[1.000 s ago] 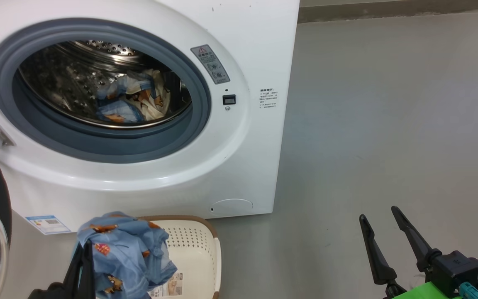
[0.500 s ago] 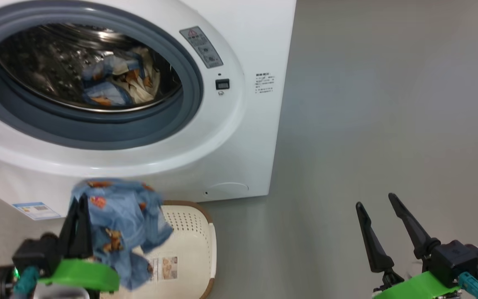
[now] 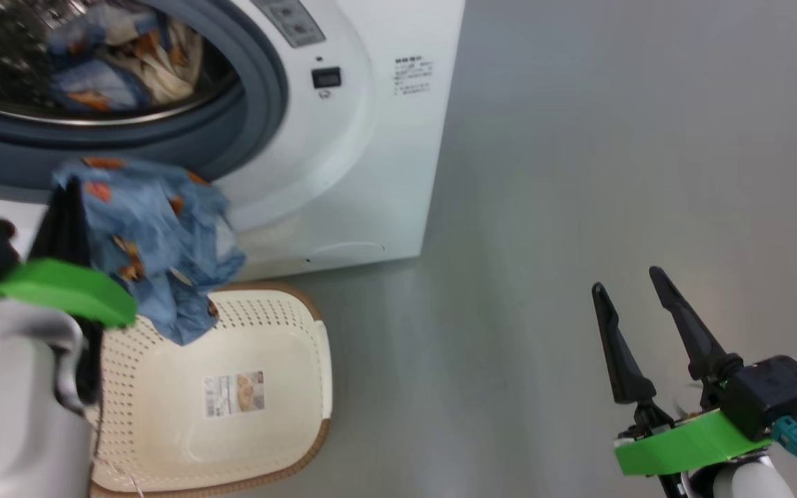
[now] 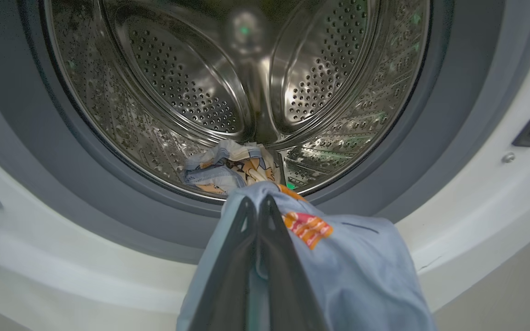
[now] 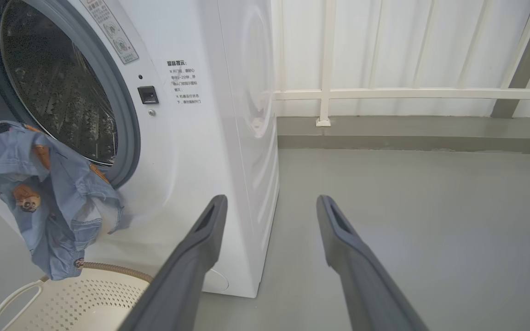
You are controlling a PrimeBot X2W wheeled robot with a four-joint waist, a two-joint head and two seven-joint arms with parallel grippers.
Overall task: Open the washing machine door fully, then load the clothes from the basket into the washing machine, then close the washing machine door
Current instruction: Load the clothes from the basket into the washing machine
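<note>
One garment [image 3: 156,228] held; perhaps two in drum [image 4: 177,82].

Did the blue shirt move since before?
Yes. The blue garment has risen out of the basket, up toward the opening of the washing machine.

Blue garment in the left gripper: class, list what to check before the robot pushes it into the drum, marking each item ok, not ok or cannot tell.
1. The left gripper is shut on the blue garment: ok.
2. The drum has a free mouth ahead of the fingers: ok.
3. The clothes already inside lie low, leaving room: ok.
4. The garment's hanging tail is free of the basket: cannot tell.
5. The right gripper is open and away from the washing machine: ok.
</note>
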